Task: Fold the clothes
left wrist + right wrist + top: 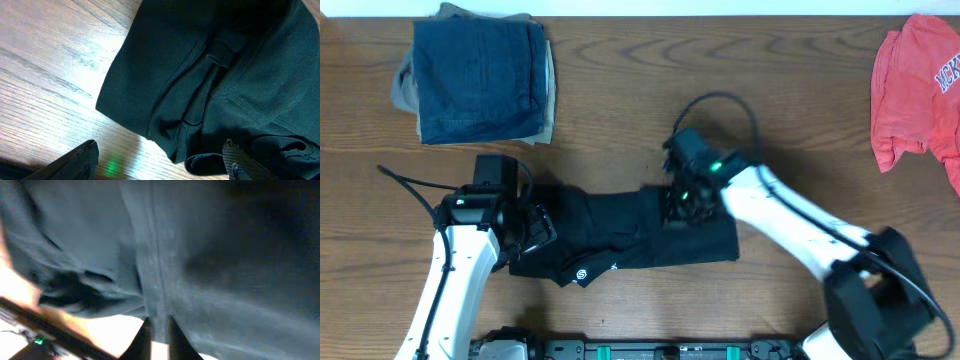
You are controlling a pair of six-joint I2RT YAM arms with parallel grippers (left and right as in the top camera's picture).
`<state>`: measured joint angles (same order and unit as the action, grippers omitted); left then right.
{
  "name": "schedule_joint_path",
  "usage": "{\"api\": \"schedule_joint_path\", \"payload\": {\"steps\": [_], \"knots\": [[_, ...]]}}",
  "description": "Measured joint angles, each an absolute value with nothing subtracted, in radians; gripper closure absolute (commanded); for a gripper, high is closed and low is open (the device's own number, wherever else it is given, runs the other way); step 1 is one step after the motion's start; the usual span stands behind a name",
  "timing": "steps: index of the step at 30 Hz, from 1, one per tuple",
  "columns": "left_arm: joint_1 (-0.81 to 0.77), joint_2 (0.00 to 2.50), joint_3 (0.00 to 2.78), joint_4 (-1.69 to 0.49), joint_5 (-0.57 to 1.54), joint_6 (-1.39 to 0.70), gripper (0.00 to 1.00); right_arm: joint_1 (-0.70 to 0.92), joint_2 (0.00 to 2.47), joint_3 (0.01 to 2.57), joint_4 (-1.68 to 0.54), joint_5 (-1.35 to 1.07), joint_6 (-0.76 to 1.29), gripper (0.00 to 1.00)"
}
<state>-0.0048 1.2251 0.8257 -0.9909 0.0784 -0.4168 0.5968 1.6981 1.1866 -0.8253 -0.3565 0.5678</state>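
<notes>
The clothes, a black garment with a small white round logo, lie bunched in a long strip at the table's middle front. My left gripper sits at the garment's left end. In the left wrist view it is open wide, and a rolled hem of the black fabric lies between the fingers without being pinched. My right gripper moves above the garment's upper right part. In the right wrist view its narrow fingertips stand close together with a raised seam of the fabric between them.
A folded dark-blue denim and grey pile lies at the back left. A coral-red shirt lies at the back right edge. Bare wooden table shows between them. The arms' base rail runs along the front edge.
</notes>
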Motion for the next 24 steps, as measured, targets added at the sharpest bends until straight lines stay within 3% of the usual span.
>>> {"api": "schedule_joint_path", "payload": {"steps": [3,5,10,24], "knots": [[-0.004,1.225,0.826,-0.989,0.078,-0.419,0.01,0.532,1.645,1.241,-0.879,-0.317,0.537,0.26],[-0.001,1.225,0.826,-0.986,0.079,-0.419,0.01,0.488,1.620,1.258,-0.901,-0.292,0.525,0.12],[0.073,1.233,0.826,-0.979,0.078,-0.395,0.02,0.352,1.613,1.262,-1.001,-0.237,0.511,0.01],[0.477,1.411,0.826,-0.857,0.377,-0.237,0.02,0.036,1.613,1.262,-1.089,0.047,0.507,0.01]]}}
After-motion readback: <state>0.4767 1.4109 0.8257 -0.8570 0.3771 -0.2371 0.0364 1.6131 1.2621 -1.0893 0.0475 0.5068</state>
